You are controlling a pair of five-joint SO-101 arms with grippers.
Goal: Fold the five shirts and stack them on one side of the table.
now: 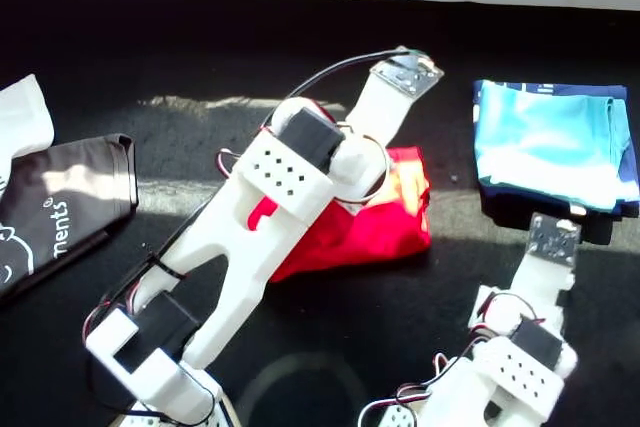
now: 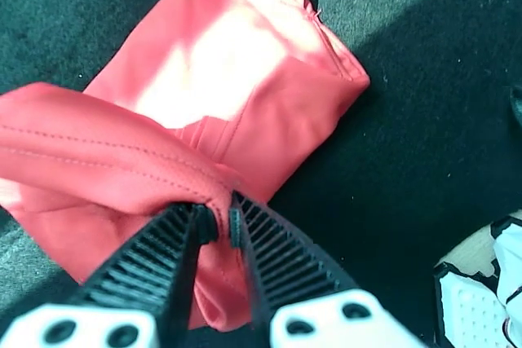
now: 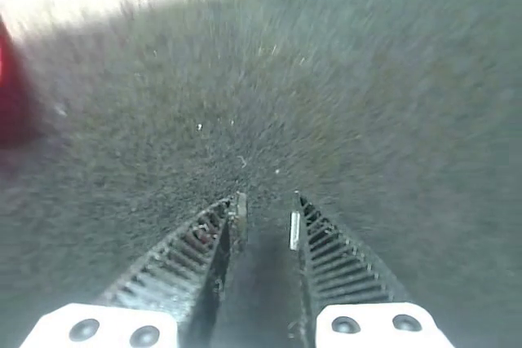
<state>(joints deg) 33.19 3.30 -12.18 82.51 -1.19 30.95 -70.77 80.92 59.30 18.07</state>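
Observation:
A red shirt (image 1: 375,222) lies partly folded in the middle of the black table; it also shows as a red edge (image 3: 10,87) in the right wrist view. My left gripper (image 2: 216,224) is shut on a raised fold of this red shirt (image 2: 245,79), held just above the rest of it. At the right, a folded light-blue shirt (image 1: 550,142) tops a stack with a dark one beneath. My right gripper (image 3: 266,216) hangs slightly open over bare table, nothing between its fingers. The right arm (image 1: 520,362) sits just in front of the stack.
A black shirt with white print (image 1: 60,207) lies folded at the left edge, and a white shirt (image 1: 22,117) lies behind it. The left arm (image 1: 250,237) crosses the table's middle. A sunlit band runs across the dark cloth (image 1: 200,107).

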